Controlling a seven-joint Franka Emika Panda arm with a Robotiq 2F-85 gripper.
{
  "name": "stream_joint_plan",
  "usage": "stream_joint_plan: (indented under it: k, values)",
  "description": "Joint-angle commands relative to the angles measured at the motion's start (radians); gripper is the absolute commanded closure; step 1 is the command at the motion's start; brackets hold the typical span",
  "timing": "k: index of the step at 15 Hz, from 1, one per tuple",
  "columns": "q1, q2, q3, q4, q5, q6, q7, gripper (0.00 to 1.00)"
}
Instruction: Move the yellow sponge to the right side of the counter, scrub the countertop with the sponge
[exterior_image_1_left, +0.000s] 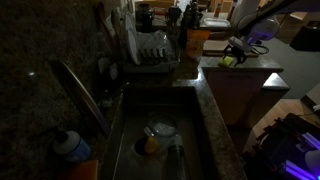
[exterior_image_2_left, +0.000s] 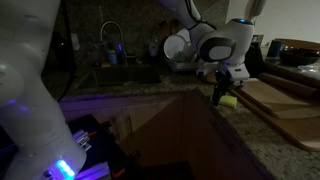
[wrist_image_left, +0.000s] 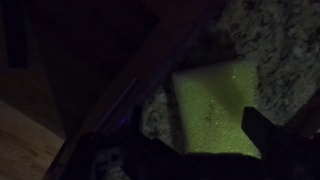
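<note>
- Gripper (exterior_image_2_left: 222, 92): its dark fingers flank the sponge, but they are open and do not clamp it.
- Yellow sponge (wrist_image_left: 215, 105): rectangular and porous, directly under the gripper, on the speckled granite counter (wrist_image_left: 280, 40) at its edge.

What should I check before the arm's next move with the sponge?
1. Sponge resting on the counter: ok.
2. Sponge well clear of the counter edge: not ok, it sits right at the edge.
3. Claw directly over the sponge: ok.
4. Claw gripping the sponge: not ok, it is open.
5. Wooden boards out of the scrubbing path: cannot tell.
</note>
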Motion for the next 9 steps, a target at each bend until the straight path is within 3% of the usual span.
stream_joint_plan:
  k: [1, 7, 9]
  values:
    - [0.004, 0.009, -0.005, 0.013, 0.003, -0.005, 0.002, 0.00]
    - [0.091, -0.021, -0.080, 0.037, -0.206, -0.068, 0.067, 0.00]
    - [0.070, -0.007, -0.050, 0.033, -0.168, -0.021, 0.050, 0.00]
